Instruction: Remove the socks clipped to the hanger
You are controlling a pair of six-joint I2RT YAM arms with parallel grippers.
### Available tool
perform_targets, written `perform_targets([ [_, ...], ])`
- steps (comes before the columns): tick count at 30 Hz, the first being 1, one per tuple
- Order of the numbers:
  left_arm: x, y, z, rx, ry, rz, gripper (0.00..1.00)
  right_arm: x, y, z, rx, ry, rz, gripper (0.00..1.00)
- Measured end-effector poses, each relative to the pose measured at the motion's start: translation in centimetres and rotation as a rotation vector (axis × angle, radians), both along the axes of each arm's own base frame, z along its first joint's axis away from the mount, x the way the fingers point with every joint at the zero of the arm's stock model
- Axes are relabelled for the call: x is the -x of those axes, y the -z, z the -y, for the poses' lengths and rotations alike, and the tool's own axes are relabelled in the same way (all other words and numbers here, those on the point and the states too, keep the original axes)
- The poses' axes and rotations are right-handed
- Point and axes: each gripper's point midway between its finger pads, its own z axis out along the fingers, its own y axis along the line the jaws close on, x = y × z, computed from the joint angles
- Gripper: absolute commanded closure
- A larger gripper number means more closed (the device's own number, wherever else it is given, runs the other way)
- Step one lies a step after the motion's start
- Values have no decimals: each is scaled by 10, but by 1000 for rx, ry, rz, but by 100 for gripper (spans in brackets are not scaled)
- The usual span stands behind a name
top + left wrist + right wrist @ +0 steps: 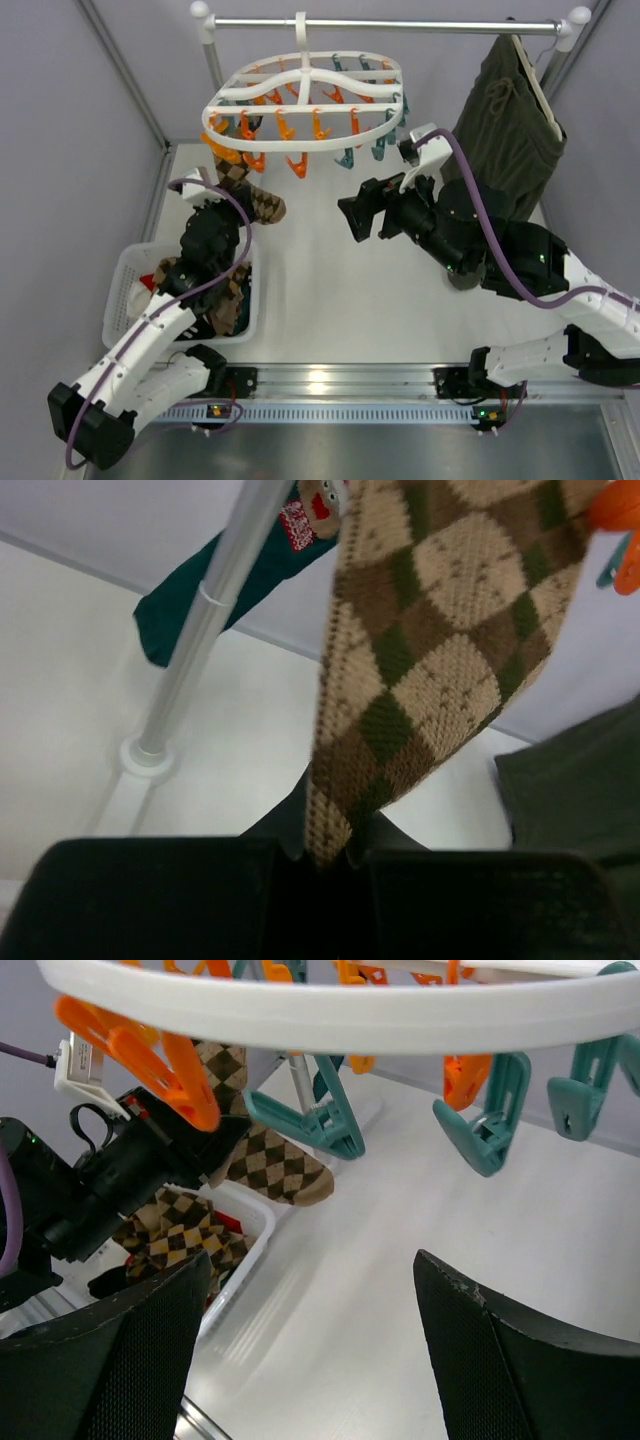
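Left gripper (322, 865) clamped on the argyle sock (440, 670) hanging off the hanger (350, 1020), right gripper (315, 1360) spread wide beneath it.

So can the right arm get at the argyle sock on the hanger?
Probably not cleanly. The left gripper is clamped on the argyle sock and its arm crowds that side; the right gripper sits open under the hanger.

Hanger (350, 1025) white rim spans top; orange clips (150, 1055) and teal clips (490, 1110) hang beneath it; argyle sock (270, 1160) dangles at left, above white basket (255, 1222); left gripper (212, 1145), black, meets sock from left; more argyle socks (180, 1235) heaped in basket; basket on white counter (480, 1210); right gripper (310, 1260) in foreground, fingers (110, 1360) spread wide apart.
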Motion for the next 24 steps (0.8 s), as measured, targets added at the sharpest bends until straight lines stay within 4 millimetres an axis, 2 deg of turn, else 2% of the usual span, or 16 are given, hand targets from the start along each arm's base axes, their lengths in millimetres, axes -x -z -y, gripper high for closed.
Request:
perform_targets([
  [3, 10, -1, 16, 5, 80, 13, 100, 0, 0, -1, 1, -5, -1, 21],
  [8, 26, -5, 54, -24, 221, 44, 100, 2, 0, -3, 3, -20, 0, 20],
  [10, 32, -3, 77, -62, 276, 50, 100, 3, 1, -4, 3, -32, -1, 19],
  [14, 48, 14, 129, -163, 379, 30, 100, 6, 1, -7, 3, -55, -4, 18],
  [18, 54, 28, 160, -246, 405, 8, 100, 8, 0, -7, 0, -67, -4, 17],
  [24, 61, 29, 197, -344, 391, 10, 100, 14, -8, 3, -25, -88, 2, 16],
])
